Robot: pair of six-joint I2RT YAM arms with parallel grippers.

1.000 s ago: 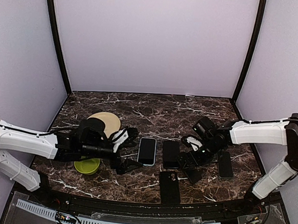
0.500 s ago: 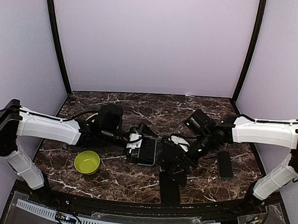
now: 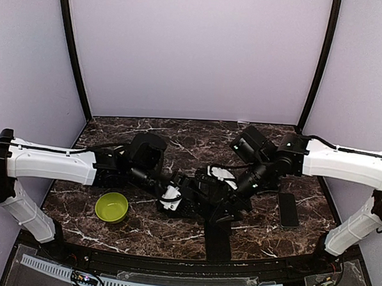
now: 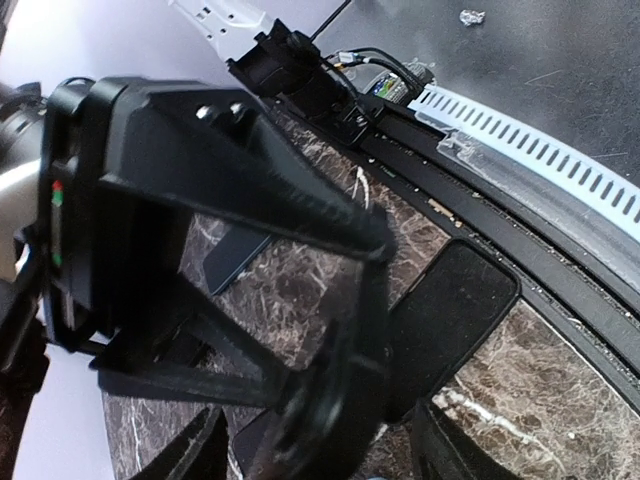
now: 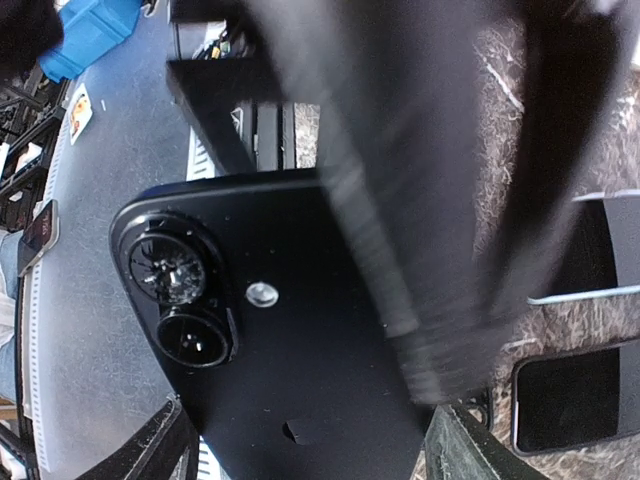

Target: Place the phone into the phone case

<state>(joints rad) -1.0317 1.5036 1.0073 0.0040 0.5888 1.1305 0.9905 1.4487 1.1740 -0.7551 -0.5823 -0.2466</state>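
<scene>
A: Where was the phone (image 5: pixel 300 330)?
B: In the right gripper (image 3: pixel 221 207), over the middle of the table (image 3: pixel 178 139), toward the front. Jaws stood wide, clamped across its sides, lens side facing the wrist camera.
A: Left gripper (image 3: pixel 170 198)?
B: Just beside the right one, well above the marble. Couldn't tell whether its jaws were open or on anything.
A: Anything else?
B: Green bowl (image 3: pixel 111 207) to its left. Dark slab (image 3: pixel 218 242) at the front edge, dark handset (image 3: pixel 289 209) far right, both flat.

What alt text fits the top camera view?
The left gripper and right gripper of two white robot arms meet close together over the middle of a dark marble table. A green bowl sits to the left, a black phone to the right.
</scene>
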